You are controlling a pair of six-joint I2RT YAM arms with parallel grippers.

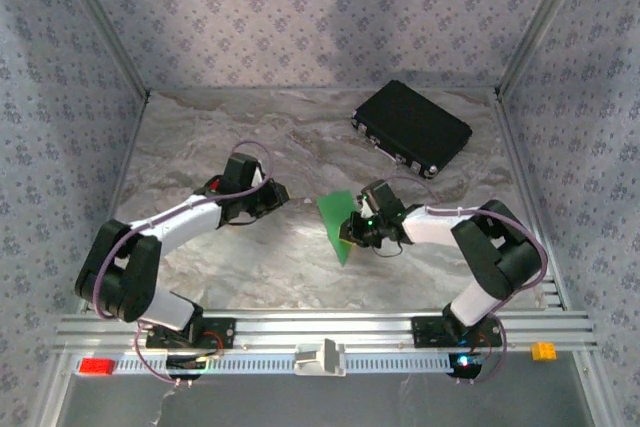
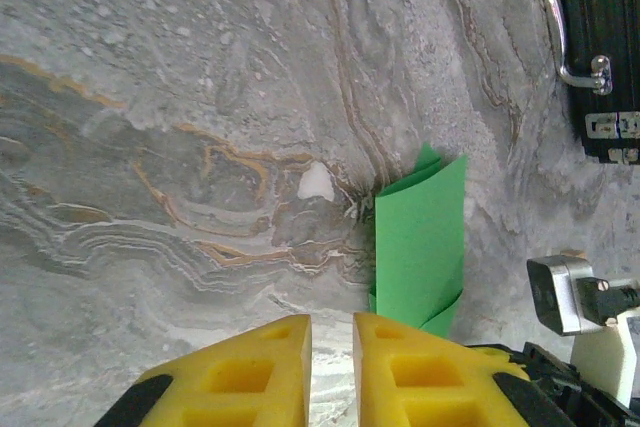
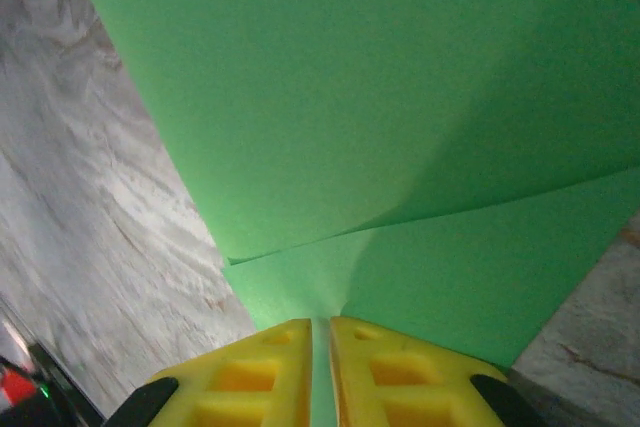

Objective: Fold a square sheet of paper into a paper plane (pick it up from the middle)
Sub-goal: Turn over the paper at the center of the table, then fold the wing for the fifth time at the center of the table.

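Two arms meet mid-worktop. I see the right gripper (image 3: 322,325) with its fingers clamped on the creased square sheet of paper (image 1: 335,215), lying folded near the worktop's centre. The left gripper (image 2: 332,322) sits nearby, fingers almost together on nothing. A black case (image 1: 412,127) lies toward the far right corner.

The thin green square sheet of paper (image 1: 336,215) lies folded at the middle of the tabletop (image 1: 230,137), between the left hand (image 1: 283,192) and the right hand (image 1: 352,232). The black rectangular case (image 1: 412,127) lies far right.
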